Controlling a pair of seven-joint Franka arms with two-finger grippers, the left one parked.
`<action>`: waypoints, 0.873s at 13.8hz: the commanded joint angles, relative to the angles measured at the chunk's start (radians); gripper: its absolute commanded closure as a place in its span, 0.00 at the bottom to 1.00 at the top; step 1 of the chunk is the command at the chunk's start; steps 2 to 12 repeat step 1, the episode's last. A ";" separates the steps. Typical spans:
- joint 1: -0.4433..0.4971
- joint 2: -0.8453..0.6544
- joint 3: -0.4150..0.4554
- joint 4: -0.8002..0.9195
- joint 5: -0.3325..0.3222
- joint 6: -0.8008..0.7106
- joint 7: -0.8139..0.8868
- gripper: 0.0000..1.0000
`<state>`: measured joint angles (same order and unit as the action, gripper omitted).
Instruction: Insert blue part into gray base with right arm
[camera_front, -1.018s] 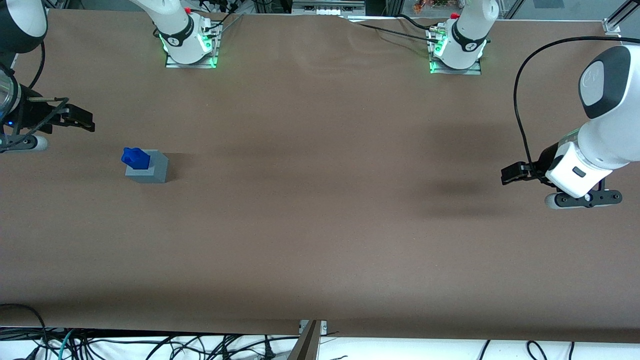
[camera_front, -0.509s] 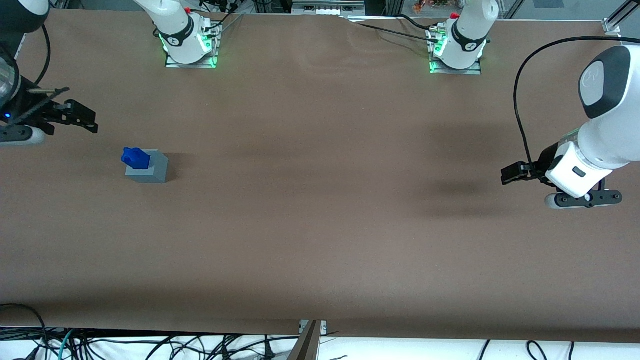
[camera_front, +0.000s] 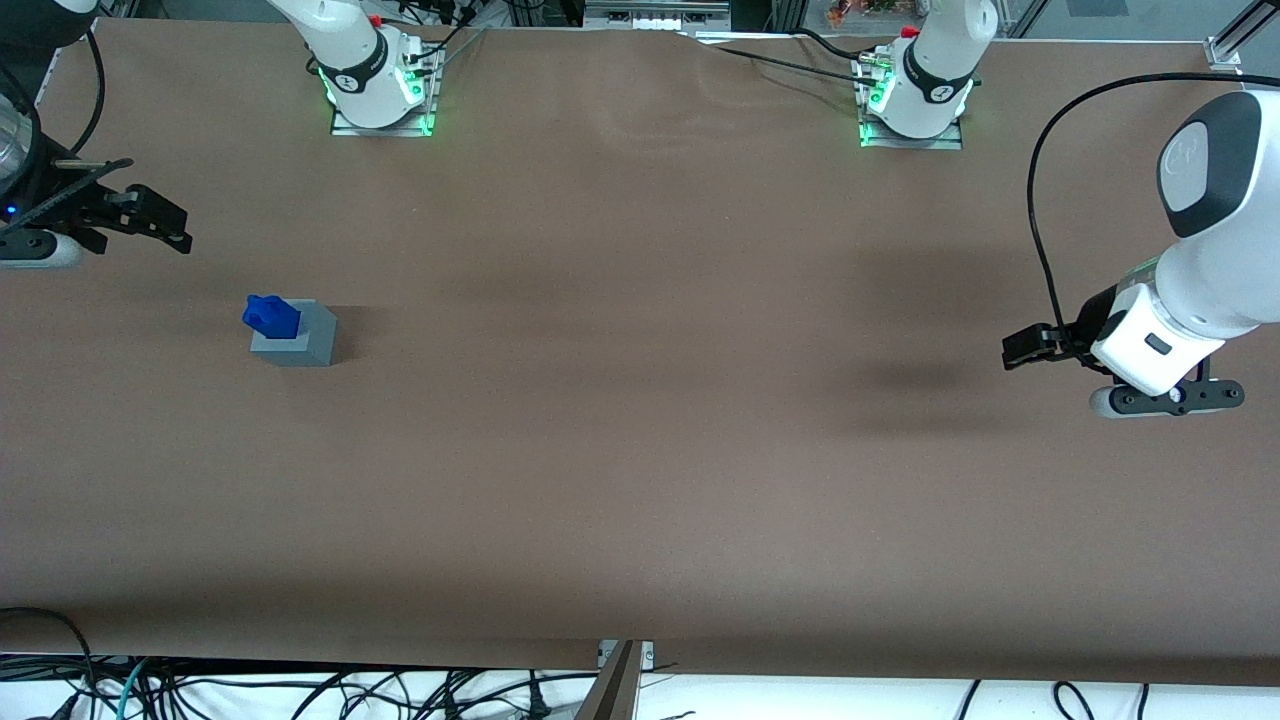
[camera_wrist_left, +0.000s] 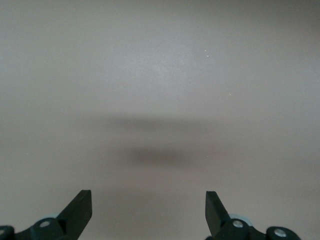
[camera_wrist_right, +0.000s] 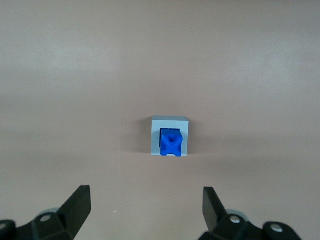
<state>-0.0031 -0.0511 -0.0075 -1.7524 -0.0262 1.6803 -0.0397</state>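
Note:
The blue part stands upright in the square recess of the gray base, its notched top sticking out above the cube. In the right wrist view the blue part sits in the gray base, well clear of the fingers. My right arm's gripper is open and empty. It hangs high above the table at the working arm's end, apart from the base and farther from the front camera than it. In the right wrist view the gripper has its jaws spread wide.
The brown table cover spans the whole view. Two arm mounts with green lights stand along the table edge farthest from the front camera. Cables hang below the near edge.
My right arm's gripper has drawn up and away from the front camera, farther from the gray base. The blue part and the base have not moved.

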 joint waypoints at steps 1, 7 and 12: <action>0.014 -0.027 -0.003 -0.019 0.011 0.010 0.003 0.01; 0.014 -0.027 -0.003 -0.019 0.011 0.010 0.003 0.01; 0.014 -0.027 -0.003 -0.019 0.011 0.010 0.003 0.01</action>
